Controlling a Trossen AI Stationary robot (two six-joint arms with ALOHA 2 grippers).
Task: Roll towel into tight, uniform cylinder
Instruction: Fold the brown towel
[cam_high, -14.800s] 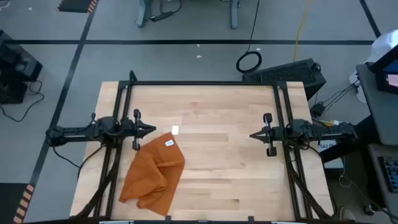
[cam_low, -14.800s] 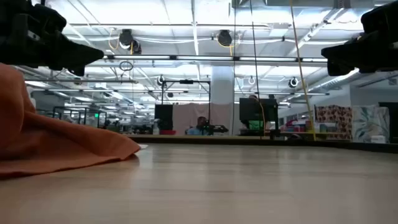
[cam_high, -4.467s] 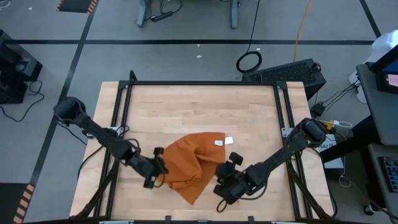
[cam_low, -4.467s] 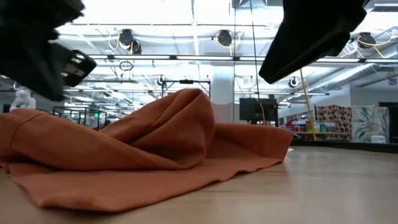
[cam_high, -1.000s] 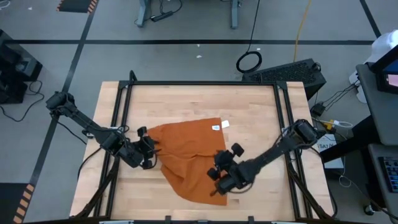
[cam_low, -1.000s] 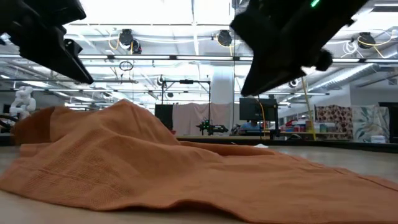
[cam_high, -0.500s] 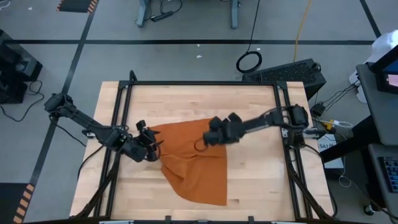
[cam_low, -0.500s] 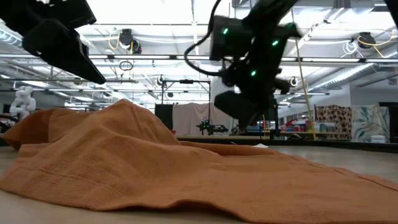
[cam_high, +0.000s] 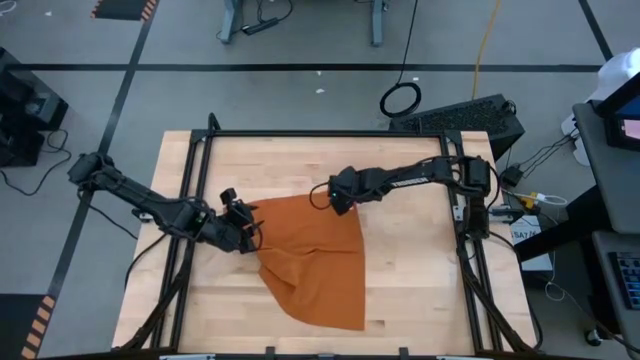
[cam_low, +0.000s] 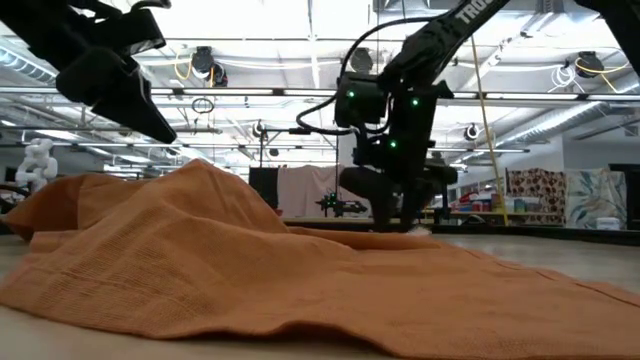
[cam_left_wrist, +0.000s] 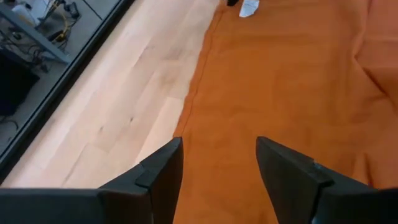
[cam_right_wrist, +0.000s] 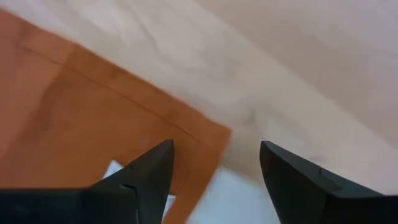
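Observation:
The rust-orange towel (cam_high: 315, 260) lies spread out and rumpled on the wooden table, with a raised fold (cam_low: 205, 175) at its left part. My left gripper (cam_high: 252, 235) hovers open over the towel's left corner; between its fingers (cam_left_wrist: 217, 180) shows the towel's far hem (cam_left_wrist: 199, 81). My right gripper (cam_high: 335, 197) is open and low over the far right corner (cam_right_wrist: 208, 140), one finger on each side of it, with a white tag (cam_right_wrist: 112, 169) beside it.
A black frame rail (cam_high: 330, 133) runs along the table's far edge, with more rails down both sides. Bare wood (cam_high: 420, 280) lies to the right of the towel and beyond its far hem.
My right gripper has swung from the towel's near right corner toward the table's far edge, to the towel's far right corner, and has come down low there. The near right corner now lies flat on the table. My left gripper has crept slightly toward the far edge.

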